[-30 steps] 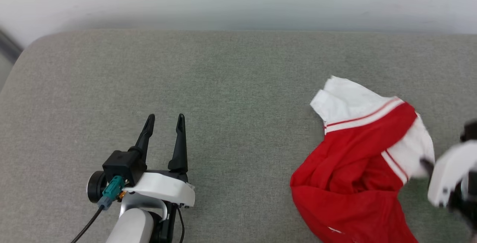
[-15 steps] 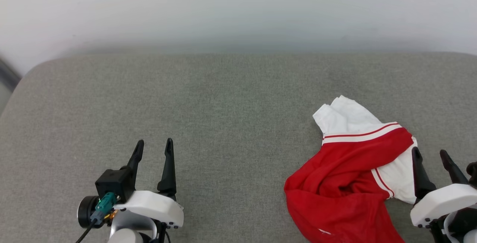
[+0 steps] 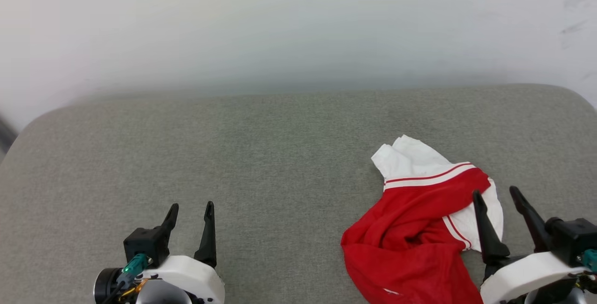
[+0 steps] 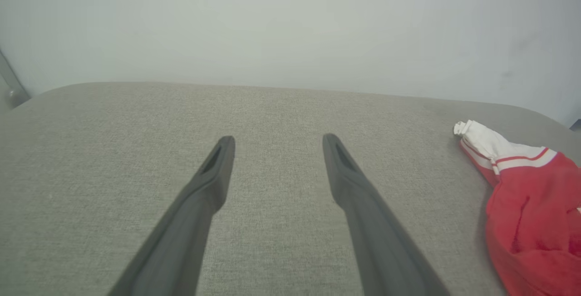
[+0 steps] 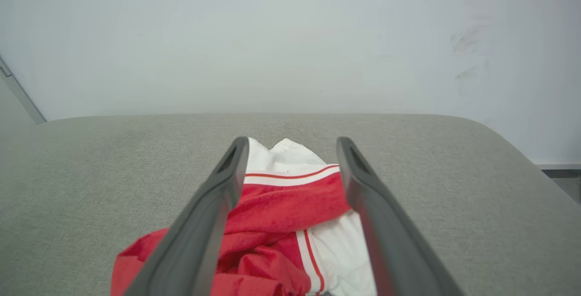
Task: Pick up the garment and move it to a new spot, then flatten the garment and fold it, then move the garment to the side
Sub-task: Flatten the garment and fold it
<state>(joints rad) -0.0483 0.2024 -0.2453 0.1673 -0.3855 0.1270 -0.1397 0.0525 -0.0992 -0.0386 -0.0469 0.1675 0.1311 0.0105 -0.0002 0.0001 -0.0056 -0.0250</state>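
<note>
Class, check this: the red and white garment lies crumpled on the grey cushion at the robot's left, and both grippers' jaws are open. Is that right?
No: the head view shows the garment at the robot's right, by the right gripper. The rest holds.

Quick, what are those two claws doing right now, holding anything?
Left gripper: open, holding nothing.
Right gripper: open, holding nothing; the garment lies loose by its fingers.

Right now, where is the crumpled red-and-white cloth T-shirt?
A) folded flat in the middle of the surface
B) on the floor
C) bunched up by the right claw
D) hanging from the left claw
C: the crumpled red-and-white cloth T-shirt lies bunched on the grey fabric surface beside the open right claw, well apart from the left claw.
</note>
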